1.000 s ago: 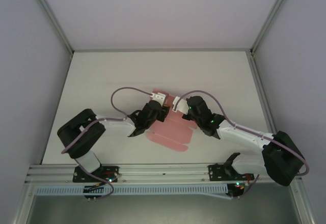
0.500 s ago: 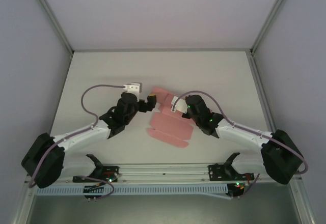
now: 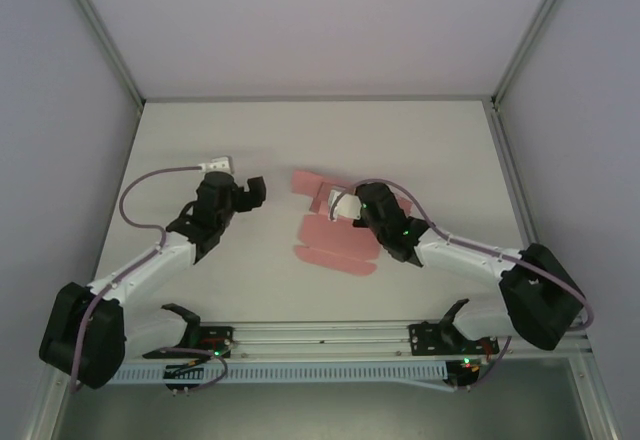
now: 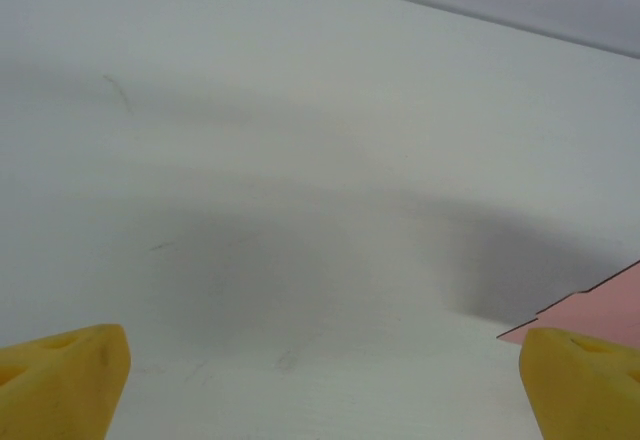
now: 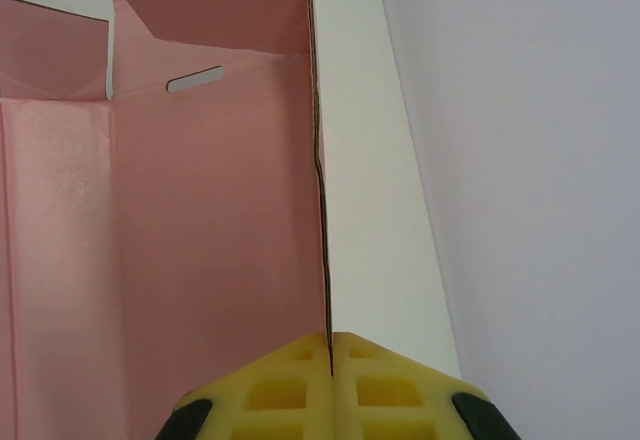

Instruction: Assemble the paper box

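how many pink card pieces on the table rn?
1. The paper box lies on the table, one edge pinched in the shut right claw; the open left claw sits apart to its left. The right arm covers part of it, so something may be hidden.

A white table (image 3: pixel 420 150) is seen spread beneath and beyond the left gripper (image 3: pixel 250 192) and the right gripper (image 3: pixel 337 205). It is enclosed behind and on both sides by pale grey walls (image 3: pixel 300 20), which are joined by aluminium posts (image 3: pixel 100 32). Well behind both grippers, at the near edge, an aluminium rail (image 3: pixel 320 332) and a slotted cable duct (image 3: pixel 320 372) are mounted. Ahead of the left gripper a soft shadow (image 4: pixel 300 270) is cast on the tabletop. A faint scratch (image 4: pixel 118 90) is visible farther ahead, to its left.
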Action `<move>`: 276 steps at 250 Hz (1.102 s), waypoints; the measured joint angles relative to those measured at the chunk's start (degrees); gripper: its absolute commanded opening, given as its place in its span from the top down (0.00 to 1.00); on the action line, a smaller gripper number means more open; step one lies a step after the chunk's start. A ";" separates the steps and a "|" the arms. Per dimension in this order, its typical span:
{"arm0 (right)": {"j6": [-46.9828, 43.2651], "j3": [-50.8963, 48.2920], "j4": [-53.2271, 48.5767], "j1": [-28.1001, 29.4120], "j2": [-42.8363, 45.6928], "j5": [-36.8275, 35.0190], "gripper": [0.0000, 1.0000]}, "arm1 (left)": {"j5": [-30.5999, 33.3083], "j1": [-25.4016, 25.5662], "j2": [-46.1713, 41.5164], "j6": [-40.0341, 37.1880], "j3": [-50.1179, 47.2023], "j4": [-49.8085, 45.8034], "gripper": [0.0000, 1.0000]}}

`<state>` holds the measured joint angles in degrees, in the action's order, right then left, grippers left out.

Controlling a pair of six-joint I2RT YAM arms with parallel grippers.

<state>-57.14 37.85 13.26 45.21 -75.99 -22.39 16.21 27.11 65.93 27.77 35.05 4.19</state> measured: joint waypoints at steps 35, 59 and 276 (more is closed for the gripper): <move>-1.92 0.20 1.68 0.68 -2.10 -1.38 1.00 | -1.95 -1.95 1.14 0.46 0.76 -1.05 0.00; -2.78 0.15 3.39 1.27 -3.52 -2.58 1.00 | -3.41 -3.69 2.67 0.68 2.21 -2.21 0.00; -6.67 -4.61 17.03 5.18 -8.20 -7.93 1.00 | -32.33 -11.19 36.41 -2.95 17.70 11.98 0.00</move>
<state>-63.81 33.23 30.28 50.39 -84.18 -30.33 -16.12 15.92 102.35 24.82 52.75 16.16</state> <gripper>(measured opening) 0.047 0.997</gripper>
